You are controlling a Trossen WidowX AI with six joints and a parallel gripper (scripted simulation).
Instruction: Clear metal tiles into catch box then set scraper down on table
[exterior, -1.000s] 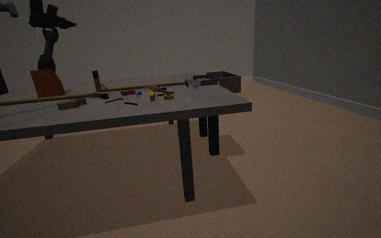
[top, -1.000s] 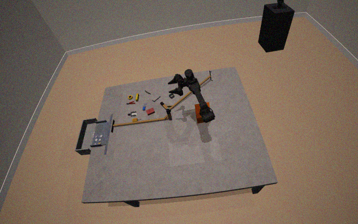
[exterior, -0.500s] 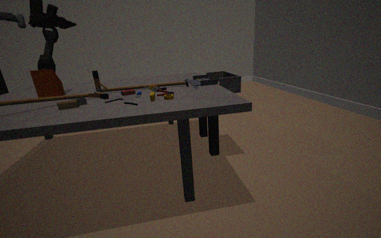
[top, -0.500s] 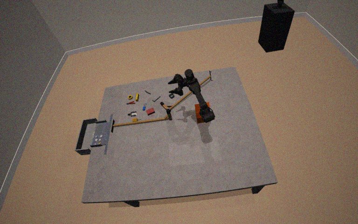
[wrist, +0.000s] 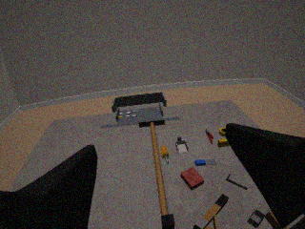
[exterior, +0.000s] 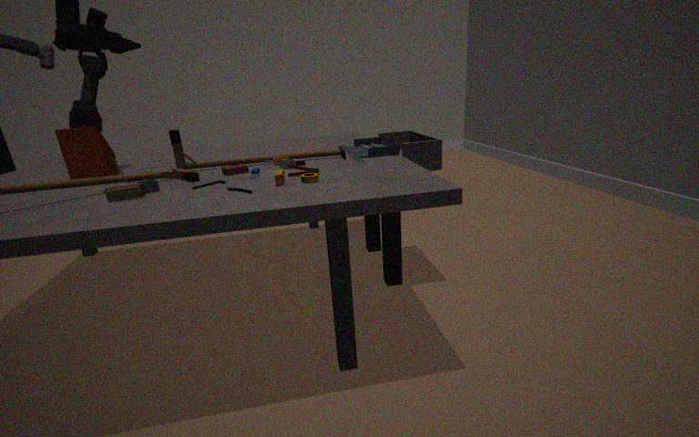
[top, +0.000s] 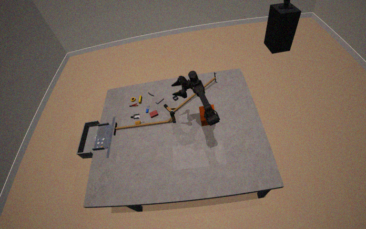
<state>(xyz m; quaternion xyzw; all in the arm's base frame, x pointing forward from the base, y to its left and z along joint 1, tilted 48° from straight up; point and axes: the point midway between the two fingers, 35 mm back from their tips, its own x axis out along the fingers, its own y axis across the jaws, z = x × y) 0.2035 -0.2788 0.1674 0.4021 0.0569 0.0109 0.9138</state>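
Note:
The long scraper [top: 143,124] [exterior: 247,158] [wrist: 157,167] lies on the table with its wooden handle toward the arm. Its dark head [top: 115,129] [wrist: 152,123] is at the near edge of the steel bench plate [top: 104,130] [wrist: 152,114]. Several small light metal tiles [top: 103,139] [wrist: 129,113] lie on the plate, toward one side. The catch box [top: 82,138] [exterior: 423,150] [wrist: 138,100] stands at the plate's far end; its inside is too dark to read. My gripper [top: 173,89] [wrist: 164,141] is open and empty, high above the table, away from the scraper's handle.
A second long wooden-handled tool [top: 186,103] [exterior: 103,178] lies slanting beneath the arm. Beside the scraper lie a red block [top: 153,113] [exterior: 235,169] [wrist: 192,177], an orange item [top: 137,122] [wrist: 164,152], red pliers [top: 133,105] [wrist: 209,135] and a yellow ring [top: 133,99] [exterior: 309,177].

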